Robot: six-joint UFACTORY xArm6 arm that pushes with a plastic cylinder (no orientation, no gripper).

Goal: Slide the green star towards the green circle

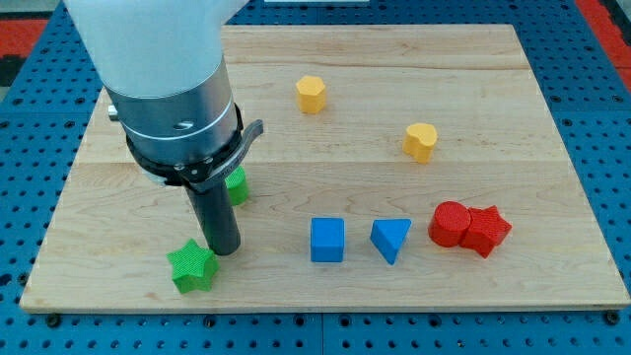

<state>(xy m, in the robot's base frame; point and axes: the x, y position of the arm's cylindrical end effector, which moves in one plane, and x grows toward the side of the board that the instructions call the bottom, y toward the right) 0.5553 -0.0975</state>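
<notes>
The green star [191, 267] lies near the board's bottom left edge. The green circle [238, 185] sits above and to the right of it, mostly hidden behind the arm. My tip [225, 250] is on the board just right of and slightly above the green star, close to or touching it, and below the green circle.
A yellow hexagon [311, 94] and a yellow heart [420, 141] lie toward the view's top. A blue cube [327, 240], a blue triangle [390, 239], a red circle [450, 224] and a red star [487, 231] lie in a row at right. The wooden board [552, 286] rests on a blue pegboard.
</notes>
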